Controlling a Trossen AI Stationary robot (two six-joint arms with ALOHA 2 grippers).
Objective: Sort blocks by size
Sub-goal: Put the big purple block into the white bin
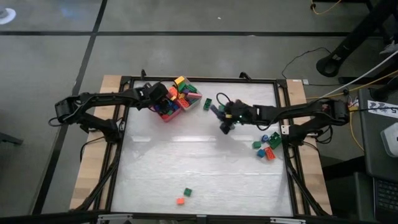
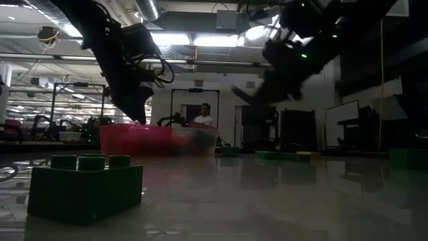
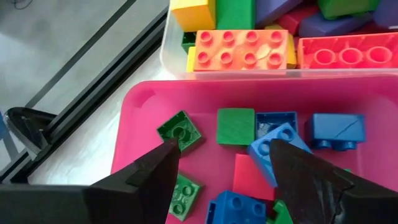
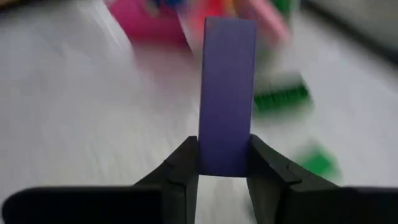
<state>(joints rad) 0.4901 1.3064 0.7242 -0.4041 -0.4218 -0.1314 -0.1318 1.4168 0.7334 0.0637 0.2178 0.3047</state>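
My left gripper [image 3: 224, 168] is open and empty just above the pink tray [image 3: 143, 99], which holds several small green, blue and red blocks [image 3: 236, 126]. It also shows in the high view [image 1: 160, 99]. The clear tray [image 3: 168, 59] behind it holds long orange, red, yellow and purple blocks [image 3: 242, 50]. My right gripper [image 1: 222, 118] is shut on a long purple block [image 4: 227, 93], held above the table to the right of the trays. A green block [image 1: 207, 102] lies on the table close by. My right gripper pinches the purple block between its two fingers at one end [image 4: 225, 165], a finger on each long side. The block sticks straight out ahead of the fingertips, along the fingers. It is lifted clear of the table [image 2: 242, 94].
A cluster of green, blue and red blocks [image 1: 265, 146] lies at the table's right edge. A green block [image 1: 187, 192] and an orange one [image 1: 180, 201] lie near the front edge. The middle of the white tabletop [image 1: 186, 155] is bare.
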